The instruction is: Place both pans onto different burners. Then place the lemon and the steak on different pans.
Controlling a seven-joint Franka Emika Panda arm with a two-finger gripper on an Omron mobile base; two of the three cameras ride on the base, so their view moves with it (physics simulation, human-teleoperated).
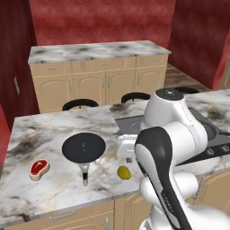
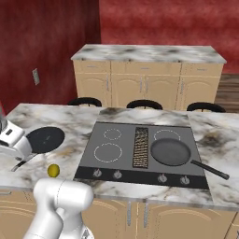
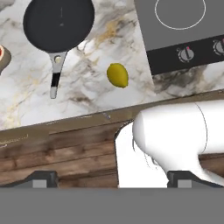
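Note:
One black pan point(image 2: 170, 151) sits on the front right burner of the cooktop point(image 2: 122, 161), handle pointing right. The other pan point(image 1: 83, 148) point(image 3: 59, 19) lies on the marble counter left of the cooktop, handle toward the front edge. The lemon point(image 1: 124, 172) point(image 3: 117, 75) rests on the counter between that pan and the cooktop. The steak point(image 1: 39, 168) lies left of the pan. My gripper point(image 3: 112, 180) is open and empty, hovering over the counter's front edge, near the lemon and right of the pan handle point(image 3: 54, 74).
Free burner rings point(image 2: 108, 152) point(image 2: 112, 134) mark the cooktop's left half, with a ribbed vent grille point(image 2: 140, 147) in the middle and knobs point(image 3: 186, 53) along the front. Three dark stools stand behind the island. My own arm hides much of the cooktop in the left base view.

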